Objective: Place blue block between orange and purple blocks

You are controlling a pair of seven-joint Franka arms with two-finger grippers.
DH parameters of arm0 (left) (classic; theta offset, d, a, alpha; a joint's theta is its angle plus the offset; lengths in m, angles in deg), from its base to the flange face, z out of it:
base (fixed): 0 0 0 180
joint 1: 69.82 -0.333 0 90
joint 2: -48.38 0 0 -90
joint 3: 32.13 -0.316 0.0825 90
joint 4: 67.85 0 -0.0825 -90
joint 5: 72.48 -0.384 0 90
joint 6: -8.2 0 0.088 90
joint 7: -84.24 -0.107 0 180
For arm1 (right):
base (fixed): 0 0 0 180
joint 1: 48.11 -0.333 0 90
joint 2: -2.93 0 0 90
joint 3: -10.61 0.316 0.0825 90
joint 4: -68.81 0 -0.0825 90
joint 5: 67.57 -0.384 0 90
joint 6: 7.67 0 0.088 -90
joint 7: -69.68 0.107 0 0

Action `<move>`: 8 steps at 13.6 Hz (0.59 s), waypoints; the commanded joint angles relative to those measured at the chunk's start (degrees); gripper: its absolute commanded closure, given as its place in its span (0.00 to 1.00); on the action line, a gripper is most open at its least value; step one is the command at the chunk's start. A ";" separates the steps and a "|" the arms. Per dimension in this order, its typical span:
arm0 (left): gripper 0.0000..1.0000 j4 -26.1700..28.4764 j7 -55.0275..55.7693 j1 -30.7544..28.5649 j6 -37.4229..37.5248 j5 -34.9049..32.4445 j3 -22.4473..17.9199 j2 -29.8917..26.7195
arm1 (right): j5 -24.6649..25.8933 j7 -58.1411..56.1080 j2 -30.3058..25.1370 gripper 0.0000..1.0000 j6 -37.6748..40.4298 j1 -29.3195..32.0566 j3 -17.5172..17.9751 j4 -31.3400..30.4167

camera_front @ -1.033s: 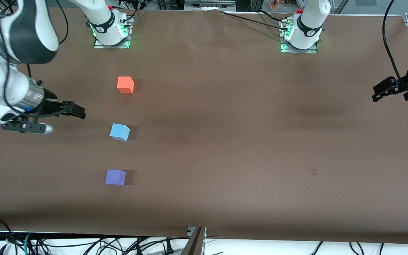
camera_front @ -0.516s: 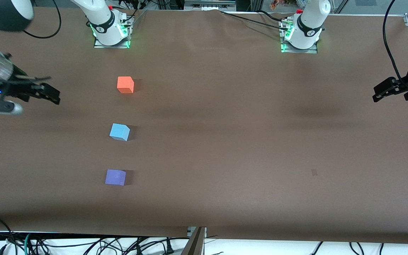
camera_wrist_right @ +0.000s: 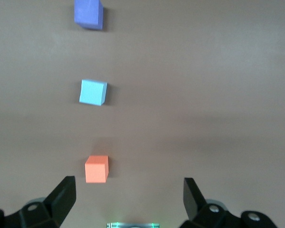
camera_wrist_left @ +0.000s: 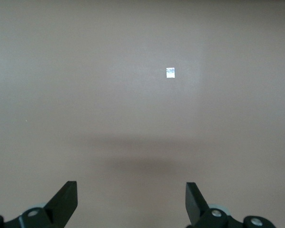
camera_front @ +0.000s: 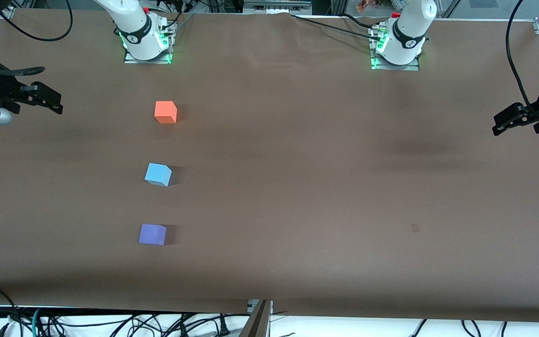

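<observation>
The blue block sits on the brown table, between the orange block and the purple block, roughly in one line with them. The orange one is farthest from the front camera, the purple one nearest. All three also show in the right wrist view: blue block, orange block, purple block. My right gripper is open and empty, up in the air at the right arm's end of the table. My left gripper is open and empty, waiting at the left arm's end.
The two arm bases stand along the table edge farthest from the front camera. A small pale mark lies on the table cover toward the left arm's end; it also shows in the left wrist view. Cables hang below the near edge.
My right gripper has drawn away from the blocks, out toward the right arm's end of the table, with nothing in it. The blocks and the left arm have not moved.
</observation>
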 commanded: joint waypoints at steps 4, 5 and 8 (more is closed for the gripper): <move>0.00 -2.05 -1.40 -0.36 1.33 0.67 -0.01 0.88 | 0.61 -1.41 -0.15 0.00 0.52 1.05 2.09 -0.23; 0.00 -2.05 -1.40 -0.36 1.33 0.67 -0.01 0.88 | 0.52 -1.32 -0.15 0.00 0.44 1.05 2.09 -0.32; 0.00 -2.05 -1.40 -0.36 1.33 0.67 -0.01 0.88 | 0.69 -0.71 0.29 0.00 0.44 1.05 2.09 -0.23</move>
